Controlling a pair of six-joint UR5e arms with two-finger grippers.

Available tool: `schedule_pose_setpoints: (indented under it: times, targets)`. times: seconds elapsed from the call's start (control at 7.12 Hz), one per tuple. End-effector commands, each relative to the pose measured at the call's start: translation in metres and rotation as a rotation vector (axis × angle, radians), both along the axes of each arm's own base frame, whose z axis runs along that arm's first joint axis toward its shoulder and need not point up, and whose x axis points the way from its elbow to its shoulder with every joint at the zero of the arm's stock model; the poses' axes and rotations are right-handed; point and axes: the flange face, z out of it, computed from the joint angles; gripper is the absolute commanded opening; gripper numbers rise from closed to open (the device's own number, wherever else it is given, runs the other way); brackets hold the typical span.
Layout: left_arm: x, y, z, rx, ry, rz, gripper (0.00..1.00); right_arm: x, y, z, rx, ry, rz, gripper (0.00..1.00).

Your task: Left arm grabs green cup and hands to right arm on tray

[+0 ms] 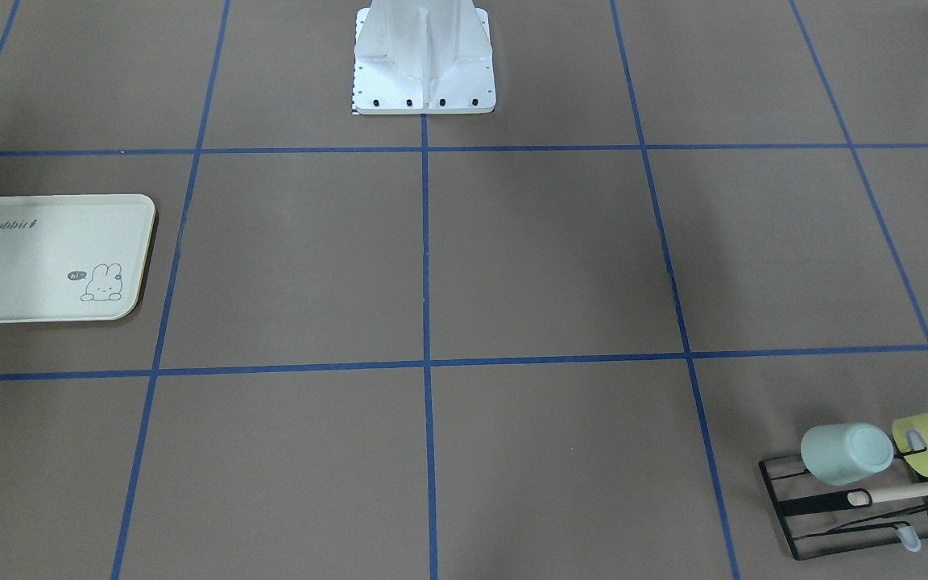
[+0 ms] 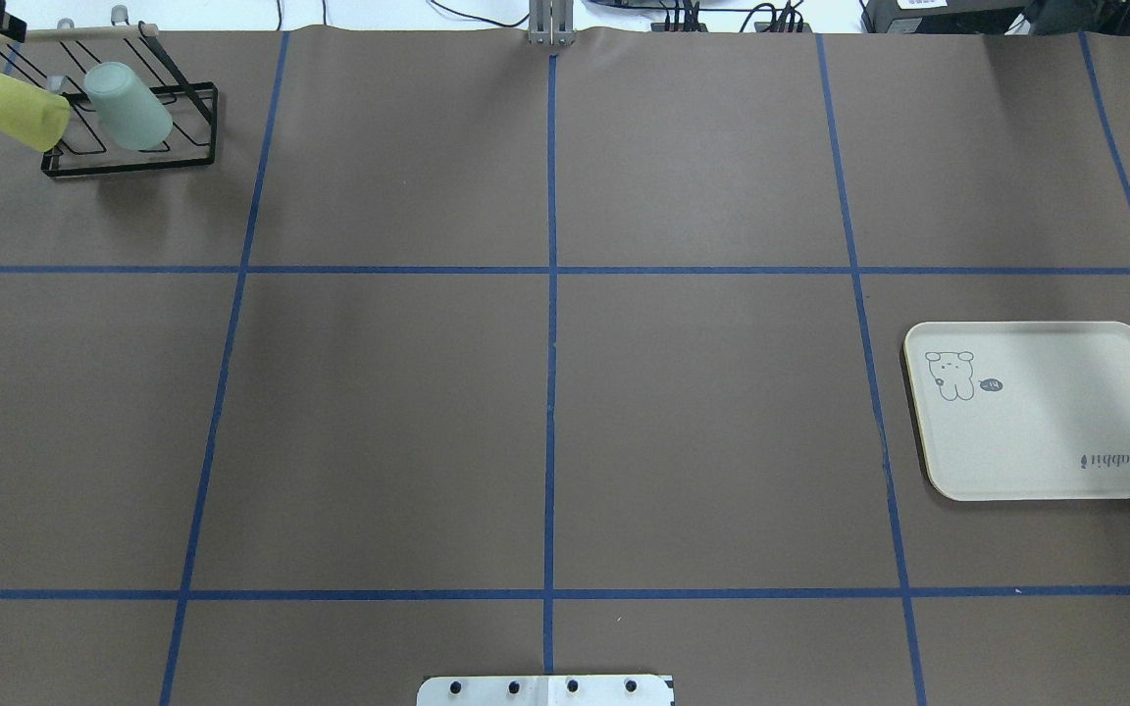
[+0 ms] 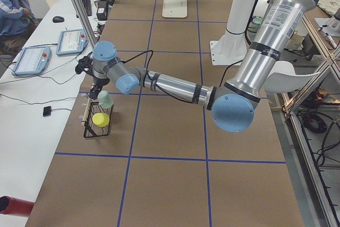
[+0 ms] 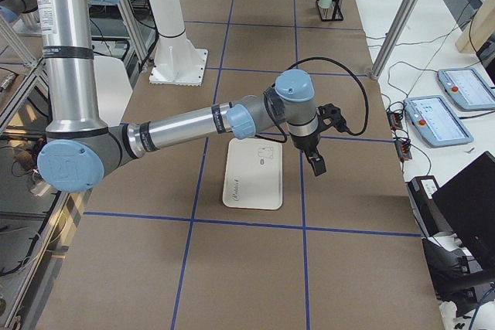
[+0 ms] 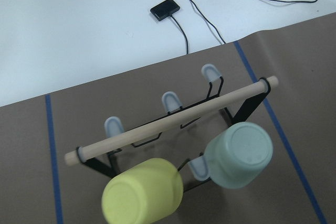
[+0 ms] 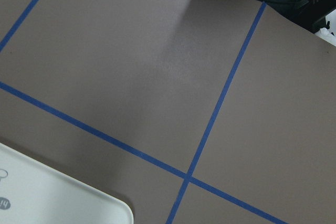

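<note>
**Desk:** Report on the green cup.

**Operator:** I find the green cup (image 5: pixel 239 154) mouth-down and tilted on a peg (image 5: pixel 198 167) of the black wire rack (image 2: pixel 133 165). The rack is at the worktop's (image 2: pixel 702 412) far corner, on my left arm's side. The cup's base faces my left wrist camera. I judge it light, stiff plastic, smooth-walled and tapered, so liable to slip under a weak pinch. I would grip across the side wall at mid-height and draw it off along the peg.

**Desk:** Obstructions?

**Operator:** The yellow-green cup (image 5: pixel 143 192) sits just beside it, and the wooden rod (image 5: pixel 168 120) runs behind both. The left end effector (image 3: pixel 94 90) hangs just above the cup; it is wide open. Also wide open is the right end effector (image 4: pixel 317 164), near the tray's (image 2: pixel 1046 431) edge.
</note>
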Motion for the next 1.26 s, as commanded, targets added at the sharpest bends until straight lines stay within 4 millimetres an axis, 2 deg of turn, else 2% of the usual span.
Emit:
schedule_pose_setpoints:
  times: [0.0,0.14,0.42,0.7,1.12]
  targets:
    - [0.058,-0.017,-0.002,-0.05,-0.013,0.003,1.0,0.0,0.0,0.0,-0.001,0.0,0.0,1.0]
    - [0.09,-0.017,0.011,-0.042,-0.089,-0.017,1.0,0.0,0.0,0.0,-0.001,0.0,0.0,1.0]
    - [0.112,-0.023,0.03,-0.06,-0.139,-0.012,1.0,-0.001,0.0,0.0,-0.001,0.0,-0.001,1.0]
    - [0.12,-0.022,0.031,-0.062,-0.141,-0.001,1.0,-0.001,0.0,0.0,-0.001,0.0,-0.001,1.0]
    - [0.129,-0.037,0.027,-0.073,-0.146,0.002,1.0,-0.001,0.0,0.0,-0.001,-0.001,-0.002,1.0]
